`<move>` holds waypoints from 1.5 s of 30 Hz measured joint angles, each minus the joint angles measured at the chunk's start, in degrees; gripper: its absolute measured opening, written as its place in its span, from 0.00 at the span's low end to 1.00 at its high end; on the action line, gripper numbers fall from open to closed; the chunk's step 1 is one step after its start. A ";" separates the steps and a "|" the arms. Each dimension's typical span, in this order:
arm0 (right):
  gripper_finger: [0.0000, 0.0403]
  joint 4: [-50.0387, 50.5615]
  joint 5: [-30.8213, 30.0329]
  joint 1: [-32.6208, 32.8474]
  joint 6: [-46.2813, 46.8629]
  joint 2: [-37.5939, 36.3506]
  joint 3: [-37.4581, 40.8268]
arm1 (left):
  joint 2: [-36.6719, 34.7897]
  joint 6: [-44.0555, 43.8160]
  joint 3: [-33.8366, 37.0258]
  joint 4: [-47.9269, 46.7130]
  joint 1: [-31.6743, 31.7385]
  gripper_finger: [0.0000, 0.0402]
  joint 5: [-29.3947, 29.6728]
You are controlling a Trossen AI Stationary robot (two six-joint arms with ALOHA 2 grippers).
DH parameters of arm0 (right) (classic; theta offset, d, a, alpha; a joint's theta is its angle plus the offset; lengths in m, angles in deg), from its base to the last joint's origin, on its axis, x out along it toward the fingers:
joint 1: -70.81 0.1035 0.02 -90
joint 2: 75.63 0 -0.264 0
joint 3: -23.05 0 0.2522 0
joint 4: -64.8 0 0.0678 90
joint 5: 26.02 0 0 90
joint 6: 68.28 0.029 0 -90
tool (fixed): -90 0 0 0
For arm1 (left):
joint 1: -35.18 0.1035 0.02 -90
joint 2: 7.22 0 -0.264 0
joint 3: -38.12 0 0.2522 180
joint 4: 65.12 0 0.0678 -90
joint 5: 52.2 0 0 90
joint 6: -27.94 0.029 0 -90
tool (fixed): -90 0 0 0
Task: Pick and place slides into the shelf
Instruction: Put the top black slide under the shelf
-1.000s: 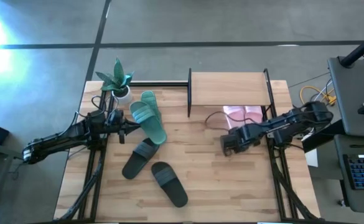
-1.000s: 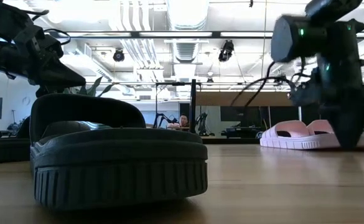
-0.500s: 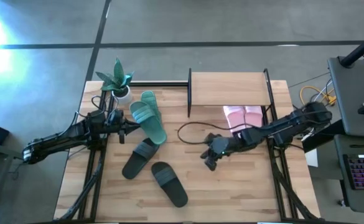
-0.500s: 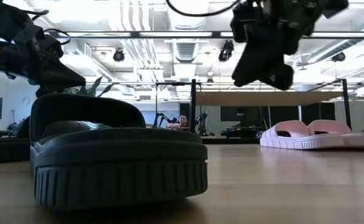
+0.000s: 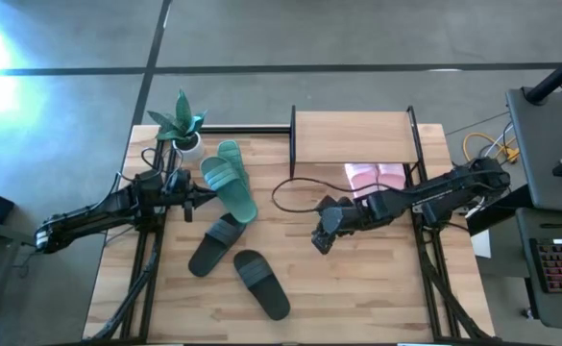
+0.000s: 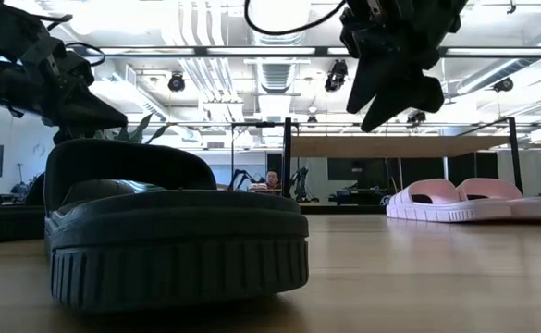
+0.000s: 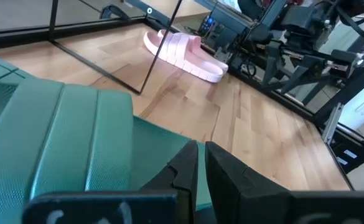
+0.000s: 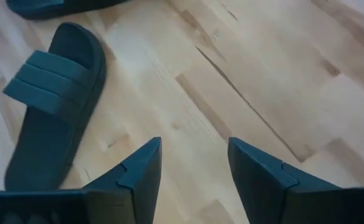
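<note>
Two teal-green slides (image 5: 231, 181) lie overlapping at the left, with my left gripper (image 5: 200, 199) shut beside them; in the left wrist view its shut fingers (image 7: 200, 165) stand over a teal slide (image 7: 70, 143). Two black slides (image 5: 215, 246) (image 5: 261, 284) lie soles down near the front. A pale pink pair (image 5: 377, 177) sits on the table top under the shelf's raised board. My right gripper (image 5: 319, 240) hangs open above mid-table, raised (image 6: 388, 97), with a black slide (image 8: 48, 106) ahead of its fingers and nothing between them. My left gripper has its shut fingers close over the teal slide's strap side (image 7: 138, 155), coming level from the table's left. Whether they touch the slide I cannot tell.
A potted plant (image 5: 180, 125) stands at the far left corner behind the teal slides. A black cable (image 5: 290, 192) loops over the table by the right arm. Bare wood lies between the black slides and the shelf.
My right gripper has left the pink slides at the shelf, risen off the table and gone toward the table's left, to mid-table. Its fingers have opened. The pink pair stays at the shelf.
</note>
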 joint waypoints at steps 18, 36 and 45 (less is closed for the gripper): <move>0.42 -2.04 -0.69 0.11 13.30 0.00 1.25 | 2.09 -22.22 -1.03 42.53 -0.08 0.04 1.91; 0.43 2.81 0.50 0.11 6.85 -0.08 1.25 | 27.33 -3.32 -39.57 -7.09 -19.56 0.03 10.60; 0.43 10.58 1.71 0.11 -1.63 -1.88 1.35 | 60.02 -0.20 -54.14 -28.78 -33.31 0.03 15.65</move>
